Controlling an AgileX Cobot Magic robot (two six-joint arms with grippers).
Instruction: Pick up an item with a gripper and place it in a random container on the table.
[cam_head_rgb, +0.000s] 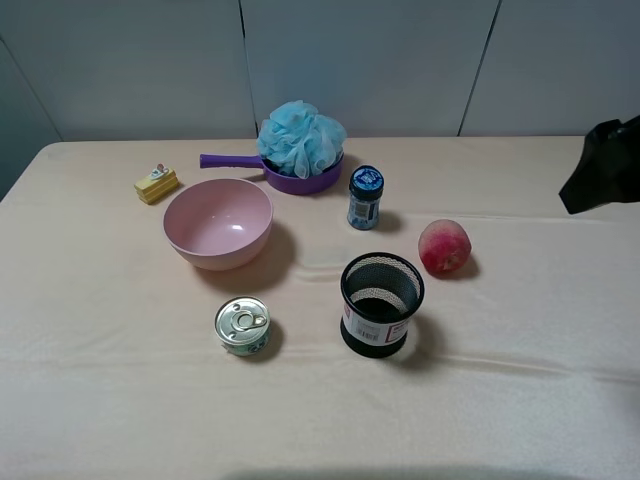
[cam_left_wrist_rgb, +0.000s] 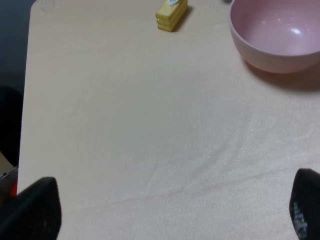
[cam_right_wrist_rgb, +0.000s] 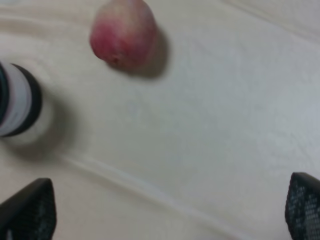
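Note:
The light-blue mesh pouf (cam_head_rgb: 300, 138) sits in the small purple frying pan (cam_head_rgb: 304, 184) at the back of the table (cam_head_rgb: 520, 400). The pan's handle (cam_head_rgb: 230, 160) points left. The right arm (cam_head_rgb: 605, 165) shows as a black shape at the right edge, well away from the pan. My right gripper (cam_right_wrist_rgb: 170, 215) is open and empty over bare cloth, with only its fingertips (cam_right_wrist_rgb: 30, 210) showing. My left gripper (cam_left_wrist_rgb: 170, 210) is open and empty over the table's left side. It is out of sight in the exterior high view.
A pink bowl (cam_head_rgb: 218, 222) (cam_left_wrist_rgb: 277, 32) stands in front of the pan, with a yellow cake toy (cam_head_rgb: 156, 184) (cam_left_wrist_rgb: 171, 12) to its left. A blue-capped bottle (cam_head_rgb: 365, 197), a red-pink peach (cam_head_rgb: 444, 246) (cam_right_wrist_rgb: 123, 34), a black mesh cup (cam_head_rgb: 380, 303) and a tin can (cam_head_rgb: 243, 326) stand mid-table.

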